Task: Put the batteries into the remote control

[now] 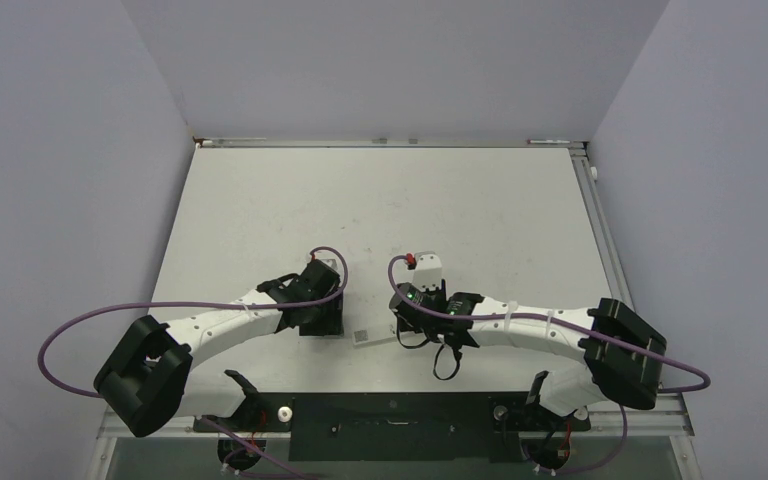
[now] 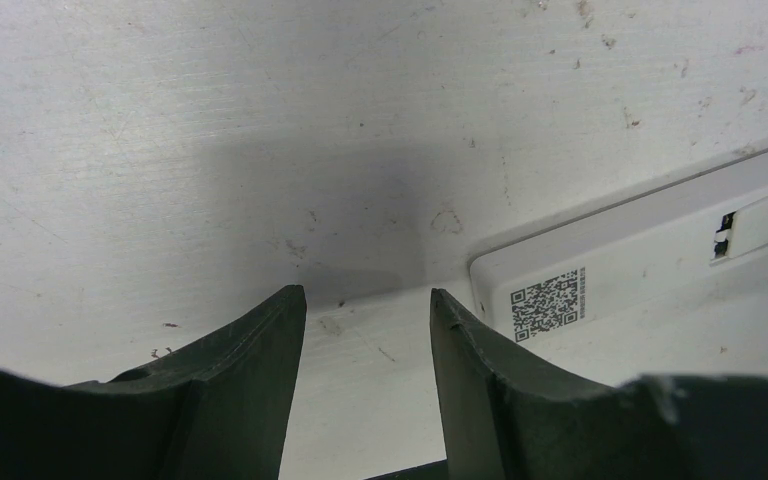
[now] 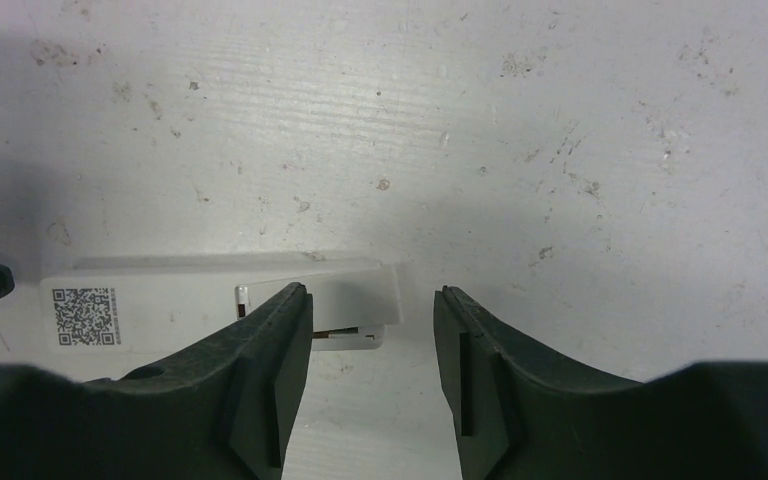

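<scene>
The white remote control (image 1: 373, 335) lies back-up on the table between my two grippers, with a QR code label at its left end. In the right wrist view the remote (image 3: 160, 300) has its battery cover (image 3: 355, 295) at the right end, tilted up a little from the body. My right gripper (image 3: 372, 300) is open and empty over that end, its left finger (image 3: 260, 370) in front of the remote. My left gripper (image 2: 368, 300) is open and empty just left of the remote's QR end (image 2: 650, 265). No batteries are in view.
The white table (image 1: 380, 200) is bounded by grey walls on three sides, with a metal rail at the near edge (image 1: 390, 410). Purple cables (image 1: 80, 330) loop from both arms.
</scene>
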Robot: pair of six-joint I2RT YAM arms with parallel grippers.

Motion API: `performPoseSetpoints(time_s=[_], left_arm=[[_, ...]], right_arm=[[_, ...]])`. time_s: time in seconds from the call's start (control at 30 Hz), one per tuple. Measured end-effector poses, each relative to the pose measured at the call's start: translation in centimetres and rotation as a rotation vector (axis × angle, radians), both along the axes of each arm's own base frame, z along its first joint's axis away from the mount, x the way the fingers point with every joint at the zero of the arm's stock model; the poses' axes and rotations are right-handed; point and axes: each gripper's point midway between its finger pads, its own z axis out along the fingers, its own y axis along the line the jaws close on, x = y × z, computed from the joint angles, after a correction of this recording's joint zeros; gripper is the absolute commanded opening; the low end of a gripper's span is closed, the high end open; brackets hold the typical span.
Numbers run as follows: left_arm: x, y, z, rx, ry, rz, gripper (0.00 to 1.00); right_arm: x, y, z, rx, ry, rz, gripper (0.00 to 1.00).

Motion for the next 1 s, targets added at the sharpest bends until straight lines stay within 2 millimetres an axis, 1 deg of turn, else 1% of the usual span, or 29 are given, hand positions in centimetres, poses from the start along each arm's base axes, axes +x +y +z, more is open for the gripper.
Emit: performPoseSetpoints(time_s=[0.37, 0.67, 1.0], left_arm=[[0.0, 0.0, 0.0, -0.002, 0.002, -0.001, 0.46], [0.0, 0.0, 0.0, -0.002, 0.002, -0.001, 0.46], [0.0, 0.0, 0.0, -0.002, 0.002, -0.001, 0.46]], right_arm=[[0.8, -0.1, -1.1, -0.022, 0.018, -0.001, 0.45], [1.0, 0.2, -1.8, -0.024, 0.031, 0.002, 0.45], [0.9, 0.4, -1.9, -0.017, 0.035, 0.009, 0.45]])
